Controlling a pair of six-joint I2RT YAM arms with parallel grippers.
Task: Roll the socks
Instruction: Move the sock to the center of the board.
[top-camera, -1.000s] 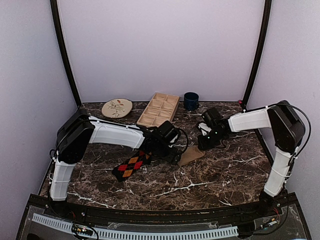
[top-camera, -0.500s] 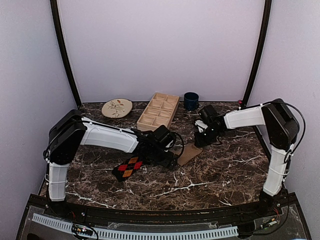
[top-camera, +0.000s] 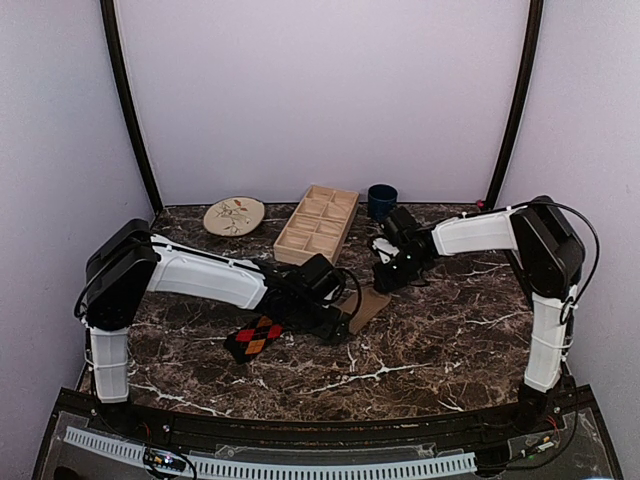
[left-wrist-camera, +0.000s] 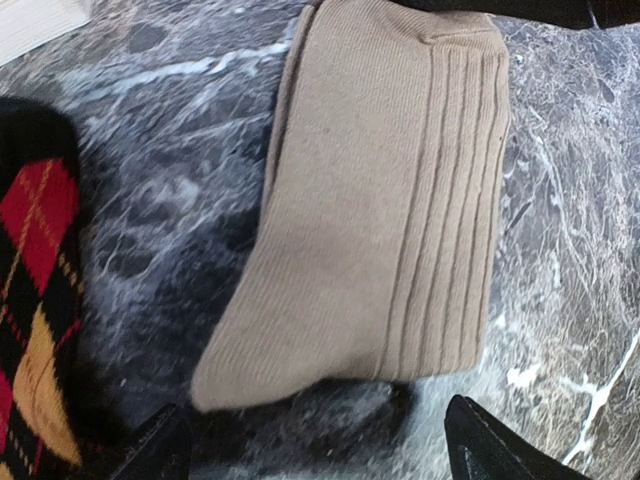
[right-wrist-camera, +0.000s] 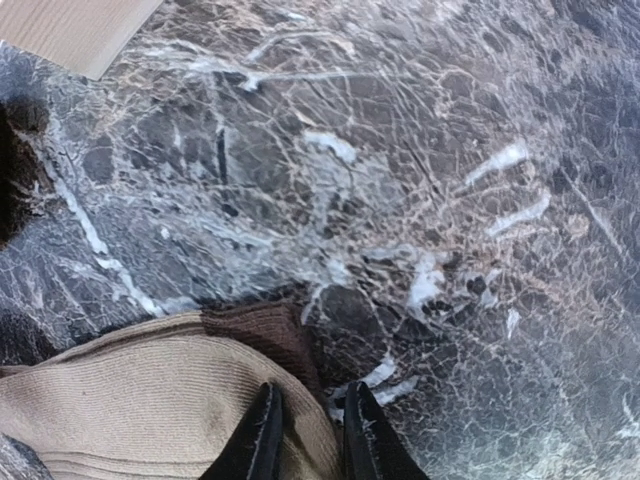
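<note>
Right arm is sitting closer to the far edge of the bench (top-camera: 450, 340) than a second ago, and the left arm has drawn back toward the left, though both are still crowding the tan sock (left-wrist-camera: 390, 220). That sock is lying flat around the middle of the bench, one end pointing toward the far edge, and it's looking narrower from above than before. The argyle sock (top-camera: 255, 336) is lying just beside it, toward the left and near edges, with a strip of bare bench showing between them.

Left fingers (left-wrist-camera: 485, 445) are standing wide apart with nothing between them, hovering right at the nearer end of the tan sock. Right fingers (right-wrist-camera: 262, 435) are sitting almost together with a thin gap, over the other end by the brown patch (right-wrist-camera: 262, 335). Can't tell if they're pinching any fabric.

Handling-wise, I'm guessing it's a light, floppy knit that's going to bunch and drag on the polished stone rather than slide cleanly. Grabbing the very edge of one end, both layers at once, is looking like the sensible spot for starting a roll.
</note>
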